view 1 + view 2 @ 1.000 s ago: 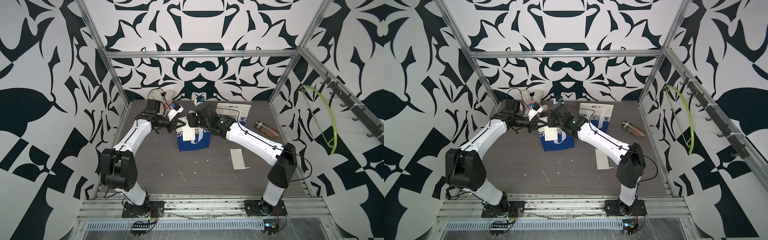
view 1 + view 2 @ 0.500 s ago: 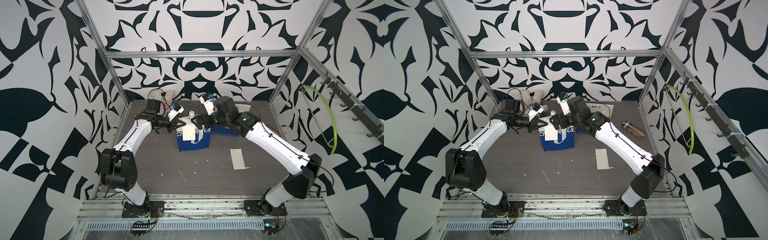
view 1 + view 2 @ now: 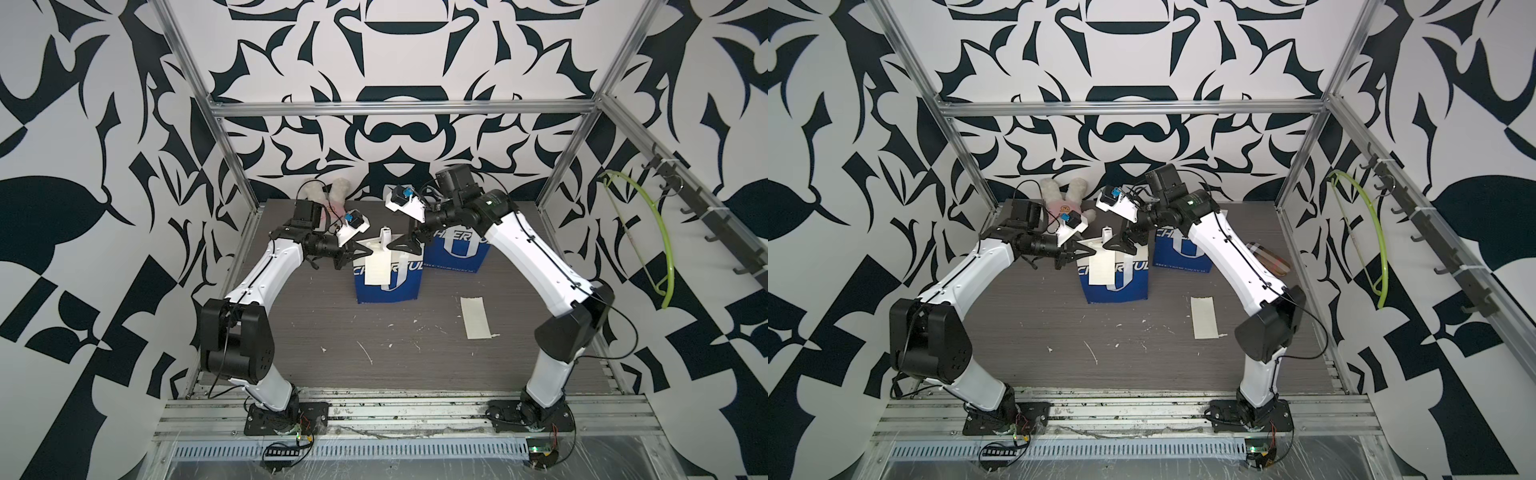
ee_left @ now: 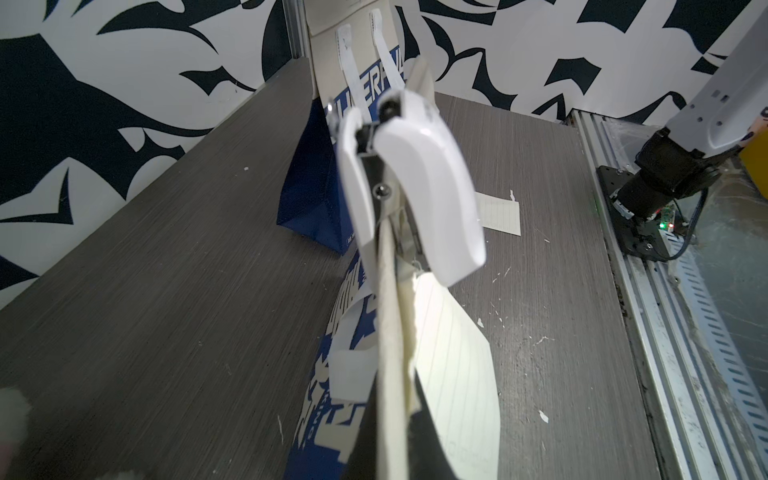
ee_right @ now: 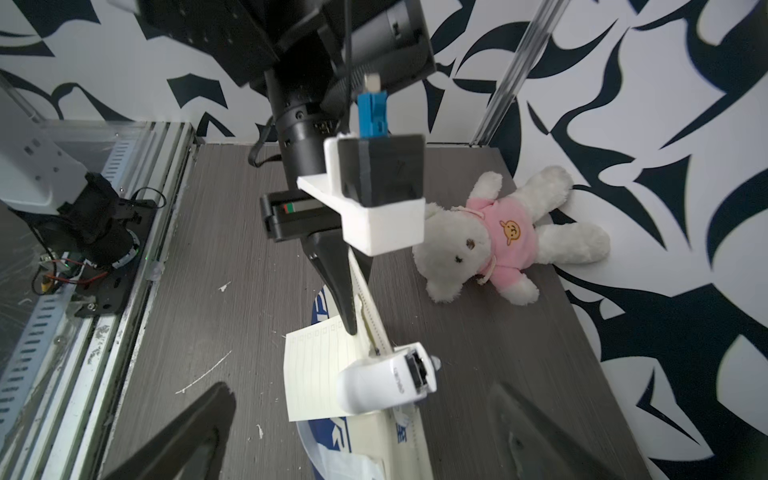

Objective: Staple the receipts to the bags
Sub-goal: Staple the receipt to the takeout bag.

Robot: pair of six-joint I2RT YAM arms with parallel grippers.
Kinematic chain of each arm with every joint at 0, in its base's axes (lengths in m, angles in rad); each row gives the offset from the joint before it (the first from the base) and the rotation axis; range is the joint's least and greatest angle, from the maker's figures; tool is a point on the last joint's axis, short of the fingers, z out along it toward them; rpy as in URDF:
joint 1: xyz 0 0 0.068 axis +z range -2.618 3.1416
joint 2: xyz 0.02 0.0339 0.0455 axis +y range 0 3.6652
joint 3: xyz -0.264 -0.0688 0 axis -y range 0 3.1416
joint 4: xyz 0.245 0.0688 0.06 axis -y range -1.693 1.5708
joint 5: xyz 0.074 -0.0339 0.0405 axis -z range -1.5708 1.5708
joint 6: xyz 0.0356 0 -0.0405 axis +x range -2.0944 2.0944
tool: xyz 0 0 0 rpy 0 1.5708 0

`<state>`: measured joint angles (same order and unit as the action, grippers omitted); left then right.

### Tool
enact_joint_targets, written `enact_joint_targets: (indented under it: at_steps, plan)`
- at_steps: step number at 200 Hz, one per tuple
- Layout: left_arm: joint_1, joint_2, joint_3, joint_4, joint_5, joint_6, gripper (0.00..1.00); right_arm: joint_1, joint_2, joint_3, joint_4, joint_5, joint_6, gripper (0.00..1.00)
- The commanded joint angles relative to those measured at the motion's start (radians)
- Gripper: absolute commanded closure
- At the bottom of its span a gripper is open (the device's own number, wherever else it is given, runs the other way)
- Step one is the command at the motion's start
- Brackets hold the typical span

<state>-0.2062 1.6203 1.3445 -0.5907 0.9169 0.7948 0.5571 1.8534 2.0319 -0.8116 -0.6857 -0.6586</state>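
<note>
Left wrist view looks straight along the rim of the near bag (image 4: 388, 332), and it explains the whole arrangement: the hanging receipt (image 4: 453, 365) lies against the outside of that bag's front panel, with its top edge level with the rim, so that paper and panel sit together in the mouth of the stapler (image 4: 415, 174), which straddles them from above. I hold my left gripper (image 3: 368, 252) clenched on the rim just beside the stapler, pinching panel and receipt together; I judge that this keeps the soft bag upright and stops the slip sliding down. My right gripper (image 3: 402, 245) is spread wide and holds nothing: in the right wrist view its two fingers (image 5: 195, 428) stand well apart on either side of the stapler, touching neither it nor the bag. The stapler sits on the rim unsupported by me, so I take it that the press on this receipt is done or nearly so, though no staple is visible. In both top views the near bag stands mid-table, with the far bag (image 3: 457, 253) just behind it to my right, no slip on its visible face. The loose receipt (image 3: 477, 318) lies flat on the table (image 3: 316, 332), well apart from both bags, waiting its turn.
</note>
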Motion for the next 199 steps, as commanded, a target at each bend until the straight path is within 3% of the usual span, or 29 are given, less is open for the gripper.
enact_joint_targets:
  at_steps: [1,19,48,76,136,177,199]
  plan:
    - [-0.007,-0.011,0.0,-0.083,-0.025,0.056,1.0,-0.014,0.031,0.061,-0.042,-0.054,-0.064,0.03]
    - [-0.007,-0.011,0.002,-0.099,-0.031,0.073,1.0,-0.038,0.071,0.112,-0.089,-0.107,-0.103,0.03]
    - [-0.007,-0.008,0.004,-0.104,-0.03,0.084,1.0,-0.041,0.215,0.356,-0.366,-0.156,-0.233,0.03]
    - [-0.009,-0.001,0.005,-0.104,-0.032,0.088,1.0,-0.036,0.329,0.525,-0.508,-0.175,-0.249,0.08]
    - [-0.009,0.01,0.013,-0.106,-0.036,0.09,1.0,0.003,0.299,0.42,-0.465,-0.166,-0.221,0.11]
    - [-0.009,0.007,0.012,-0.104,-0.04,0.09,1.0,0.012,0.319,0.427,-0.462,-0.19,-0.153,0.31]
    - [-0.009,0.007,0.012,-0.104,-0.043,0.09,1.0,0.013,0.319,0.427,-0.471,-0.19,-0.151,0.48]
